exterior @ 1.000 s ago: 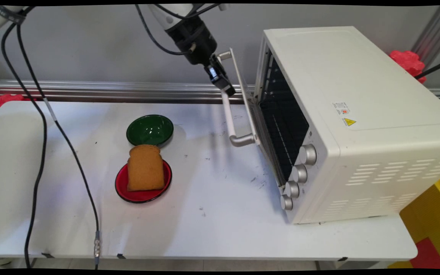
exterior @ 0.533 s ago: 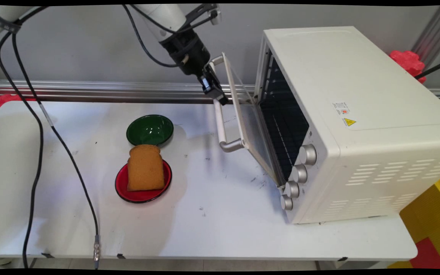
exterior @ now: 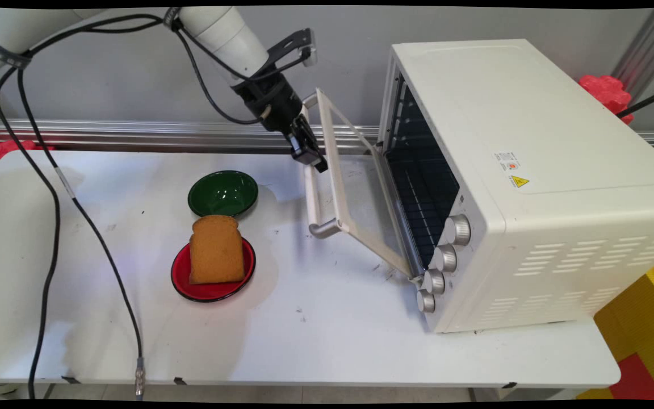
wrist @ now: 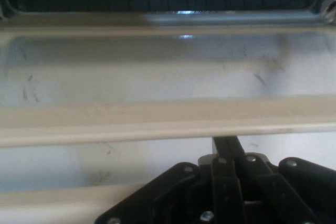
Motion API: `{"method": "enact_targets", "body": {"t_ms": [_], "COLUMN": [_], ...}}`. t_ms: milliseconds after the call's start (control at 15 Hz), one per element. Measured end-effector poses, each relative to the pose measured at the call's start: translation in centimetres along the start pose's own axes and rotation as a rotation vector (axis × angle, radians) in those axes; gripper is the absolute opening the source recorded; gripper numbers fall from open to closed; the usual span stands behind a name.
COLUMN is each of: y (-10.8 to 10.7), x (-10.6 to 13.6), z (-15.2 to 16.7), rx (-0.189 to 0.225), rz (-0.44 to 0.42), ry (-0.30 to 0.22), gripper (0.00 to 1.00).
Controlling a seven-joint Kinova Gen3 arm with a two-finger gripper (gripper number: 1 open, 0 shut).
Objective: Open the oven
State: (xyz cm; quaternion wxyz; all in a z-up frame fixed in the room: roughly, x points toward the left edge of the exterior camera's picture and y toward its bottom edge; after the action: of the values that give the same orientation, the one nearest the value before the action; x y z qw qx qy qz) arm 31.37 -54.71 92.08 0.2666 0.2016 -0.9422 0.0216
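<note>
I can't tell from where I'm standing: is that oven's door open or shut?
Partly open. The door tilts out from the oven, baring the dark rack inside, with the gripper at its handle.

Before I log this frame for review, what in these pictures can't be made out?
- Gripper fingertips: in the main view they merge with the door handle; in the hand view the door's top rail covers them.
- Toaster oven interior: main view, dark behind the rack.
- Knob markings: too small.
- Red plate: mostly under the toast.

fingertips: hidden behind the door's top rail (wrist: 168,121) in the hand view
handle (exterior: 310,187): its upper part covered by the gripper (exterior: 311,160)
oven (exterior: 531,182) interior: too dark to make out
</note>
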Motion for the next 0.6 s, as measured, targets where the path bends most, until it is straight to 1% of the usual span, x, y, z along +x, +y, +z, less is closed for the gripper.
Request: {"method": "enact_targets", "body": {"t_ms": [600], "y": [-1.1], "x": [-3.7], "z": [2.1], "rx": [-0.003], "rz": [0.035], "ry": [0.001], "gripper": [0.00]}}
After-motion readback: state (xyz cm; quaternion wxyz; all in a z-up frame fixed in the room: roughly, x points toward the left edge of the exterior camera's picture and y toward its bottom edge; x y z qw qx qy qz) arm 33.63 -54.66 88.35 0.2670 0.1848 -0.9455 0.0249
